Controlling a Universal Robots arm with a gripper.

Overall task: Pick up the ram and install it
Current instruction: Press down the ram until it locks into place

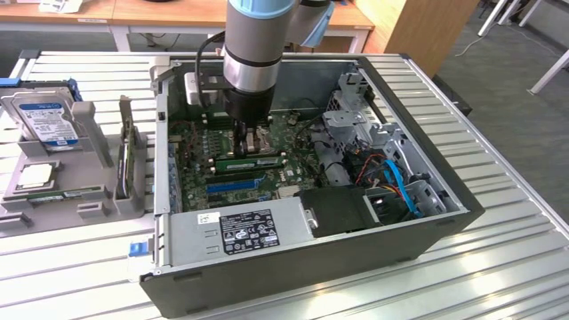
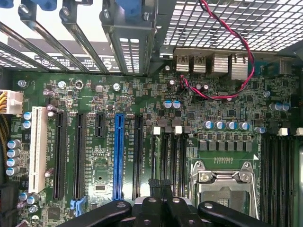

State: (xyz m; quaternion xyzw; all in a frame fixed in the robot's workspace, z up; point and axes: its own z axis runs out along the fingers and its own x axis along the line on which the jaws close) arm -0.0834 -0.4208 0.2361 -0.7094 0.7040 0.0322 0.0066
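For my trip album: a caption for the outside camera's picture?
Robot arm's shut gripper reaches into an open computer case, just above the ram.

Exterior view is looking down at an angle, farther off, on the open computer case (image 1: 356,247); wrist view is facing straight down, close, on the motherboard (image 2: 94,189), which both are sharing.

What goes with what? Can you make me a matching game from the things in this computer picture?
Things:
1. hard drive
2. long slot
3. gripper
4. twisted wire

Clues:
A. blue
B. red and black
C. standing in the grey holder outside the computer case
D. shut, down inside the case over the motherboard

Pairs: 1-C, 2-A, 3-D, 4-B
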